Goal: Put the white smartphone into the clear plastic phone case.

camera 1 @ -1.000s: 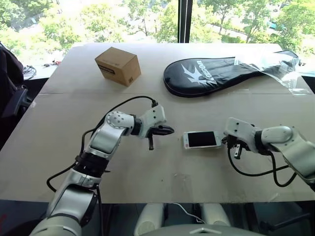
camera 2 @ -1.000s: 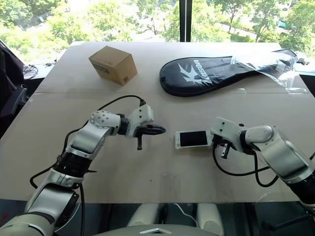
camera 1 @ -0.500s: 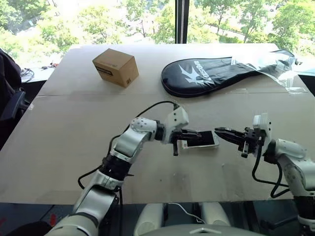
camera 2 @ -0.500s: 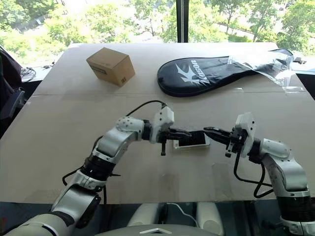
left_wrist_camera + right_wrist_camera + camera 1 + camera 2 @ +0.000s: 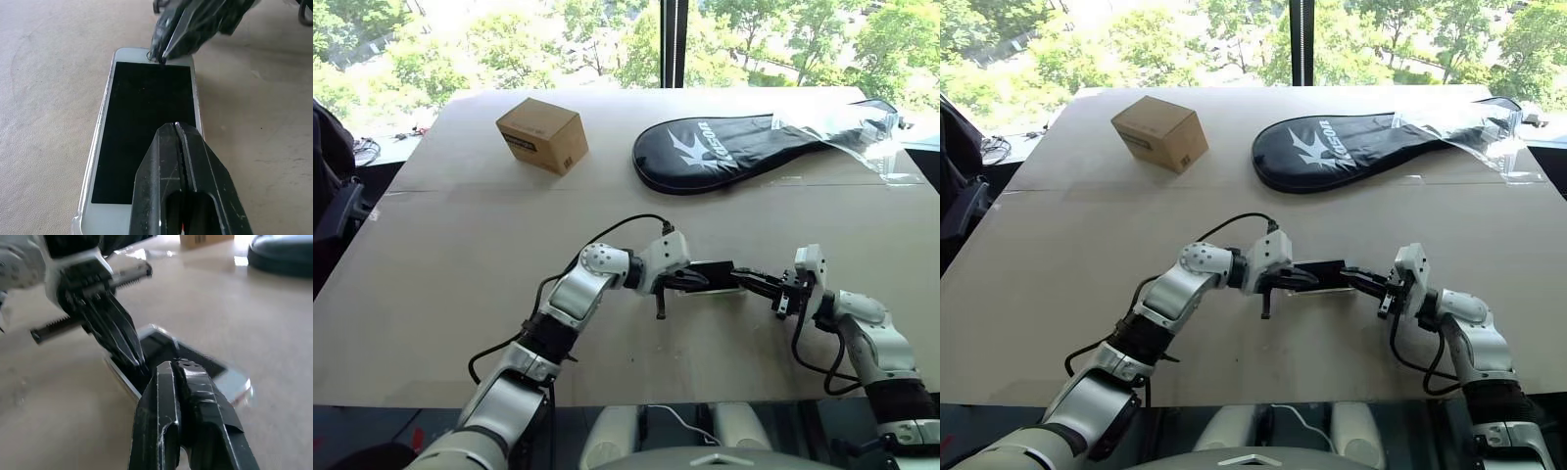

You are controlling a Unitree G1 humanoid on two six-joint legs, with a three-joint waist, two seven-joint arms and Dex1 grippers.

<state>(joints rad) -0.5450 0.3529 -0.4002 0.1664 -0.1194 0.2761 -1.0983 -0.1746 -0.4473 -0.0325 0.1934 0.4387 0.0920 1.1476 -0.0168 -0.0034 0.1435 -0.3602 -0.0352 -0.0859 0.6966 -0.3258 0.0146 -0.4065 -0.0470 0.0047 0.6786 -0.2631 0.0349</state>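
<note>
While the white smartphone (image 5: 146, 132) lies flat between them, left claw (image 5: 177, 128) and right claw (image 5: 168, 366) press down, fingers together

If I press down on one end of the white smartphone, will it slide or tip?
The white smartphone lies flat on the table, so tipping looks unlikely. It looks rigid and glossy, so a shut left gripper may skid across the glass. The clear plastic phone case rim seems thin and may flex.
</note>
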